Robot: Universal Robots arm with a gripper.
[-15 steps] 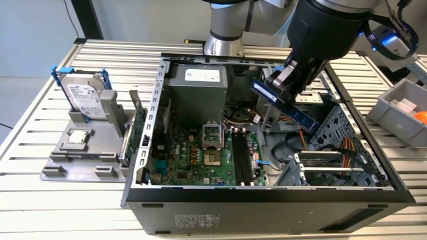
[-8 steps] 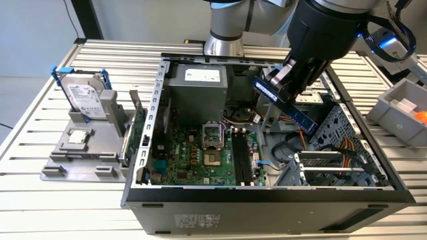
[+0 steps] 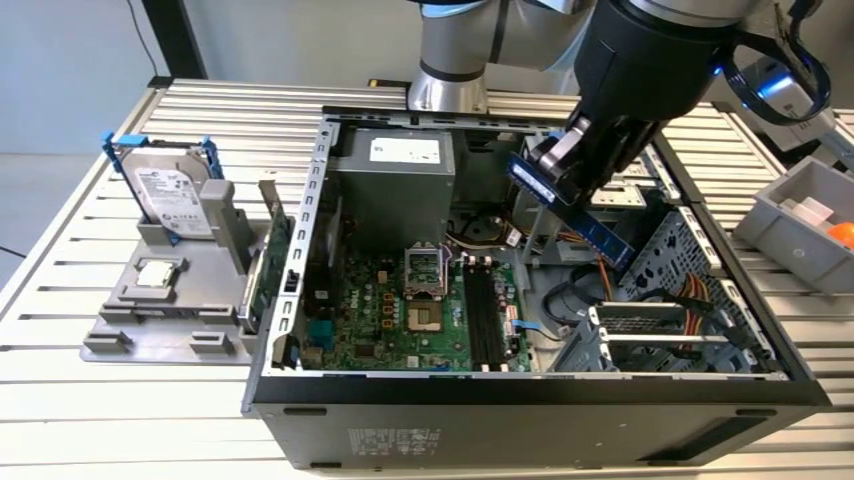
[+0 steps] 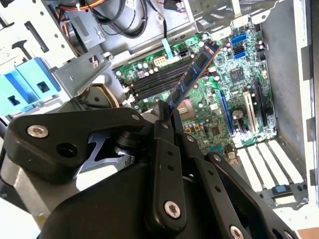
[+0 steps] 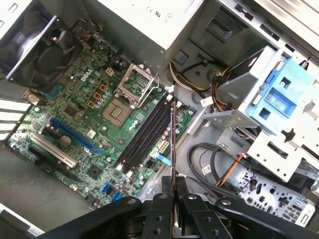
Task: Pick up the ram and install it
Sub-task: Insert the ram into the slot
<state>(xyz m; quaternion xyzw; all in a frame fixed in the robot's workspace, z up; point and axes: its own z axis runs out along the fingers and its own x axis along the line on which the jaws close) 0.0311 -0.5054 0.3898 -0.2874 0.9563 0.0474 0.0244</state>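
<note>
Blue ram [image 3: 597, 232], clamped in the pincer [image 3: 567, 150], hangs over the open case [image 3: 534, 410], long axis slanting down toward the exterior view's right. The first wrist view presents it edge-on beside the dark slots [image 5: 144, 134].

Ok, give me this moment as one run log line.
end effector: shut on thin blue ram stick | stick: tilted, in the air over open black computer case | long black motherboard slots: empty
</note>
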